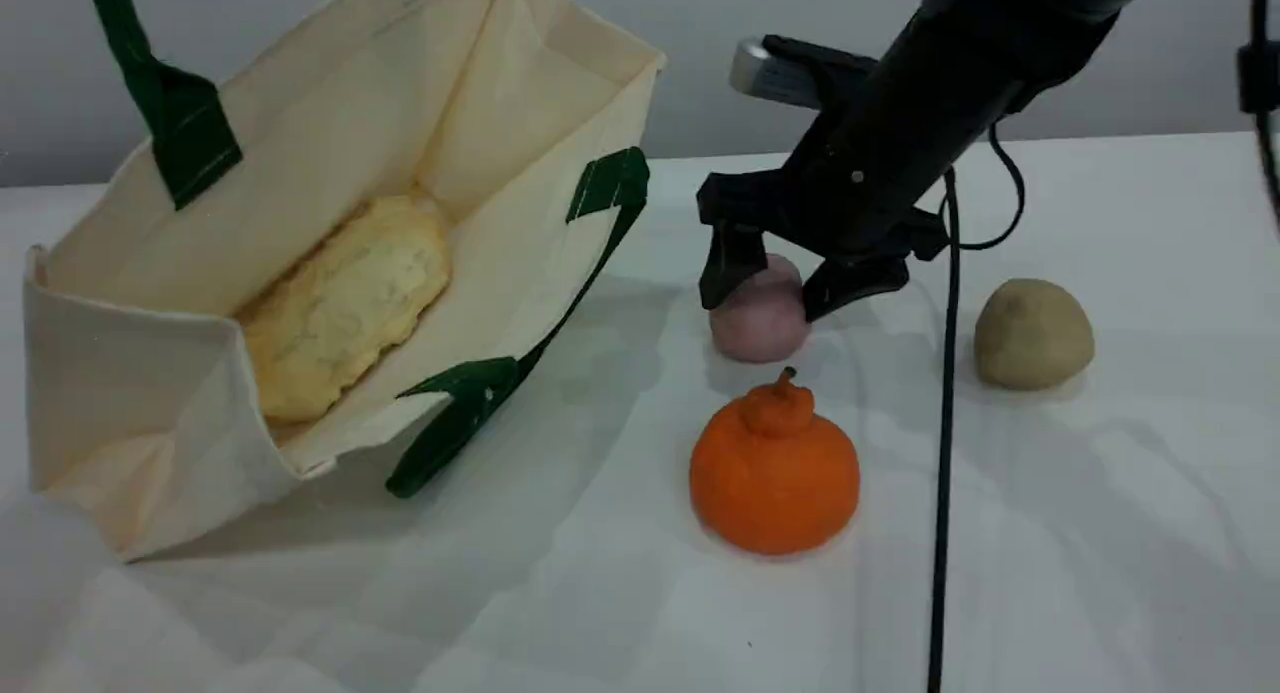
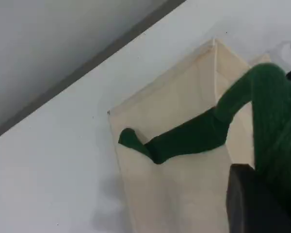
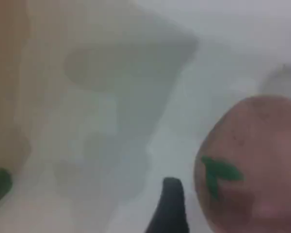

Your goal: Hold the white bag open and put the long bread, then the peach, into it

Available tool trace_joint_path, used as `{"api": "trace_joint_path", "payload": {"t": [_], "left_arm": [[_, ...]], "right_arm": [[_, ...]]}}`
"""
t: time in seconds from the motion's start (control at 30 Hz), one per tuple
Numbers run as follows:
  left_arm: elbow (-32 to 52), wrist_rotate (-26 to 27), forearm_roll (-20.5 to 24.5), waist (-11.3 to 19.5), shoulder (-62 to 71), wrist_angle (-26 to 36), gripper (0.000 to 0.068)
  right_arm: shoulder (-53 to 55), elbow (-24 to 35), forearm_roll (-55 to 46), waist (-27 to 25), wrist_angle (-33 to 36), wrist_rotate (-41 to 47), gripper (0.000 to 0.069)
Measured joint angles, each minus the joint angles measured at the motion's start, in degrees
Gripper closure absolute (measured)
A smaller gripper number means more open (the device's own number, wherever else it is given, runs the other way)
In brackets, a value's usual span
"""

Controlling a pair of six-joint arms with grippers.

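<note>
The white bag (image 1: 330, 123) lies on its side at the left with its mouth held wide. The long bread (image 1: 345, 303) rests inside it, pale bumpy underside up. One green strap handle (image 1: 150, 83) rises taut past the top edge. In the left wrist view this strap (image 2: 194, 136) runs into my left gripper (image 2: 262, 194), which is shut on it. The peach (image 1: 760, 323) sits on the table right of the bag. My right gripper (image 1: 785, 283) stands open over it, one finger on each side. The right wrist view shows the peach (image 3: 254, 160) close beside a fingertip (image 3: 170, 208).
An orange fruit with a stem knob (image 1: 775, 473) sits just in front of the peach. A beige lump (image 1: 1033, 333) lies to the right. A black cable (image 1: 945, 423) hangs down between them. The bag's second green handle (image 1: 500, 373) trails on the table.
</note>
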Motion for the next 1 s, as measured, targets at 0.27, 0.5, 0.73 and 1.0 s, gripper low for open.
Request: {"api": "trace_joint_path", "payload": {"t": [0.27,0.5,0.73,1.0], "left_arm": [[0.00,0.00,0.00,0.00,0.00,0.00,0.0586],[0.00,0.00,0.00,0.00,0.00,0.00,0.0586],[0.00,1.35,0.00,0.00,0.00,0.00,0.0586],[0.00,1.36,-0.12,0.00,0.00,0.00,0.0586]], "right_arm": [[0.20,0.00,-1.92,0.13,-1.49,0.05,0.0225],[0.20,0.00,-5.58,0.18,-1.57,0.28,0.0388],[-0.45,0.00,-7.33,-0.58,-0.02,-1.72,0.0388],[-8.43,0.06,-11.81,-4.22,7.45,0.08,0.0391]]}}
